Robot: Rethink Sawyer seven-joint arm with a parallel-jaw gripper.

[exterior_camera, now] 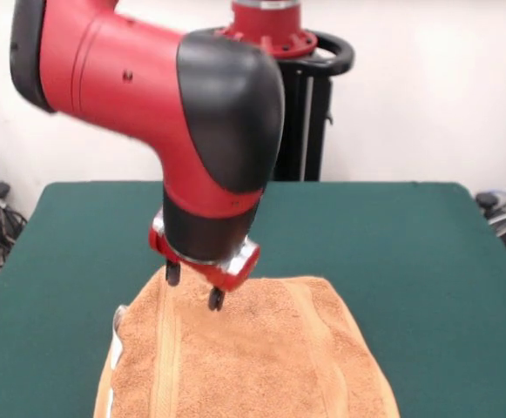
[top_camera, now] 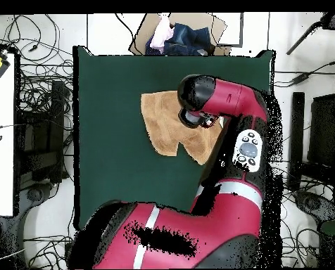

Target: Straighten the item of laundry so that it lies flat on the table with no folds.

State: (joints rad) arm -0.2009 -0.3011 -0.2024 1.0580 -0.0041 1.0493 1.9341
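The orange-tan towel [exterior_camera: 253,357] is lying on the green table [exterior_camera: 427,261], around its middle; in the front view its lower part is going out of the picture. The woven bands are running along the cloth, and one corner [exterior_camera: 120,320] is turning up a little, showing something white; the red and black arm [exterior_camera: 174,104] is reaching down over the towel's robot-side edge. The gripper [exterior_camera: 194,286] is hanging with its two dark fingers [exterior_camera: 216,299] standing apart, holding nothing; the tips are just above the cloth or touching it, I cannot tell which.
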